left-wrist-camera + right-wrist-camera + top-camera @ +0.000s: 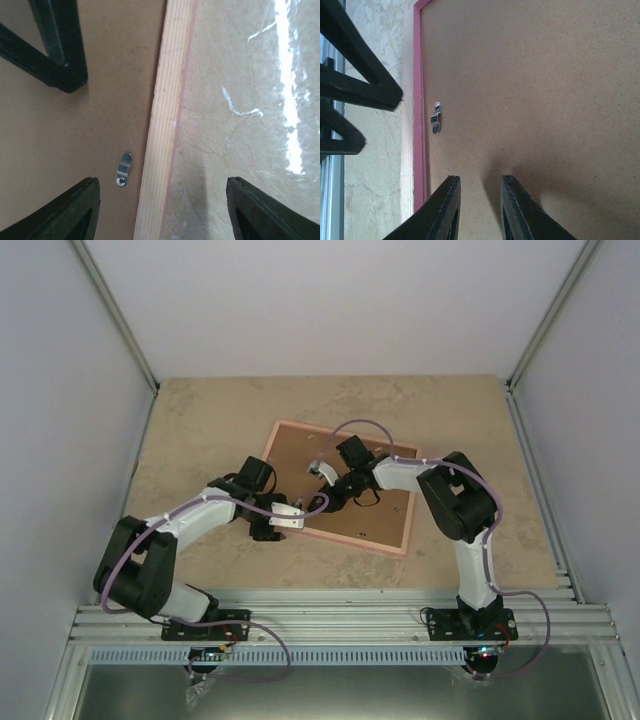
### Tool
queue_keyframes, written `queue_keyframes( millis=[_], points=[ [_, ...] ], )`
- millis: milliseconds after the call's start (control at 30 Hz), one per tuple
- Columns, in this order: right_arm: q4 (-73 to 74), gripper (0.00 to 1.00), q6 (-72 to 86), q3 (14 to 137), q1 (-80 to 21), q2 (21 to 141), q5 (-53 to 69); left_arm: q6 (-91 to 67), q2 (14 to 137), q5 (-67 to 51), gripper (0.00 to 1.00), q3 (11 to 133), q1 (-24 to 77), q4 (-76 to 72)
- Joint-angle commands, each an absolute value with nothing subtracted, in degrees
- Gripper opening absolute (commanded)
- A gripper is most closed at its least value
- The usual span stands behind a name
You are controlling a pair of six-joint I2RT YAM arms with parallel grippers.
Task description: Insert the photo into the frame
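The frame (370, 544) lies face down on the table, its pale wooden back edge (162, 125) and pink inner rim (417, 100) showing. A brown backing board (385, 515) fills it. The photo is hidden. My left gripper (162, 210) is open and straddles the frame's near-left edge, one finger over the board and one over the table. My right gripper (480, 185) hovers low over the board (530, 90) near that same edge. Its jaws stand a narrow gap apart with nothing between them. In the top view, the left gripper (268, 530) and the right gripper (330, 505) are close together.
A small metal turn clip (123, 169) sits on the board just inside the frame's edge, also seen as the clip (436, 118) ahead of my right fingers. Beige stone-look table (240, 150) surrounds the frame. Grey walls close in on three sides.
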State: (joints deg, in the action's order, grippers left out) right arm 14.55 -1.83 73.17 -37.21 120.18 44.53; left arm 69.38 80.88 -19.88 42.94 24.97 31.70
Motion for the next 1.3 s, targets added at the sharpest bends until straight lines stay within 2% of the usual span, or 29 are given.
queue_keyframes(
  millis=[0,333,633,867,1000,1133,1167,1200,1267],
  points=[
    [15.3,0.25,-1.17,70.47,-36.31,123.8,41.58,76.61,84.06,-17.62,0.7,44.22,25.73,29.16],
    [14.79,0.24,-1.32,69.8,-35.8,123.66,41.44,78.96,87.49,-15.12,0.64,44.08,26.63,26.9],
    [14.15,0.24,-1.41,68.92,-35.22,123.83,41.34,79.79,90.91,-13.11,0.63,43.74,27.67,27.25],
    [13.81,0.23,-1.24,68.38,-34.31,123.93,41.3,84.92,88.5,-10.74,0.4,40.38,28.97,28.31],
    [13.63,0.23,-1.31,68.04,-34.28,123.94,41.31,85.85,88.3,-10.33,0.2,41.02,29.01,31.53],
    [13.47,0.23,-1.4,67.96,-34.2,123.93,41.31,86.57,87.23,-10.97,0.1,41.73,29.01,33.55],
    [13.45,0.22,-1.48,67.94,-34.23,123.93,41.31,86.31,86.89,-11.18,0.1,42.02,29.05,33.45],
    [13.45,0.22,-1.56,67.94,-34.25,123.86,41.35,85.74,86.56,-11.34,0.15,42.36,29.02,33.37],
    [13.45,0.22,-1.55,67.94,-34.19,123.72,41.53,84.36,85.77,-12.02,0.33,43.34,29.01,32.7]
  ],
)
